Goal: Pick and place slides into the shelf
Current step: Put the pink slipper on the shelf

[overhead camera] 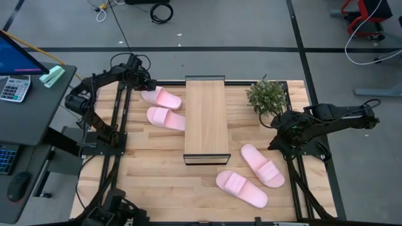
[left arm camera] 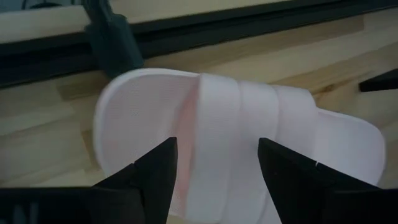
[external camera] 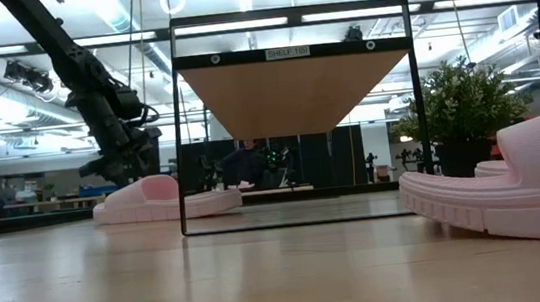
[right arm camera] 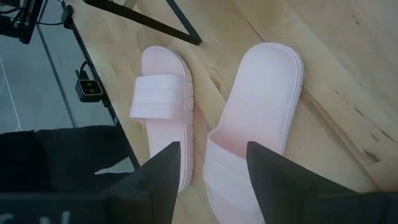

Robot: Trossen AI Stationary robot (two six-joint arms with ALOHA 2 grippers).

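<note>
Left gripper: jaws spread, one finger just beside the strap of the far-left slide, the other over the strap itself. Contact cannot be told from the wrist view. That slide lies flat on the table at the far left corner, just left of the shelf. In the low view the left gripper hangs right above the same slide.

Second left slide: just nearer than the first, its end close against the shelf's left edge.

Right gripper: jaws spread, holding nothing, hovering above the right-hand pair. In the wrist view the gap between the fingers frames the strap end of one slide; the other slide lies just beside it, apart.

High view: right gripper sits right of the shelf, near a potted plant. The two right slides lie on the table nearer than that arm, side by side, angled.

Shelf: stands mid-table, long axis running away from the front edge, top panel bare. None of the four slides is on it.
</note>
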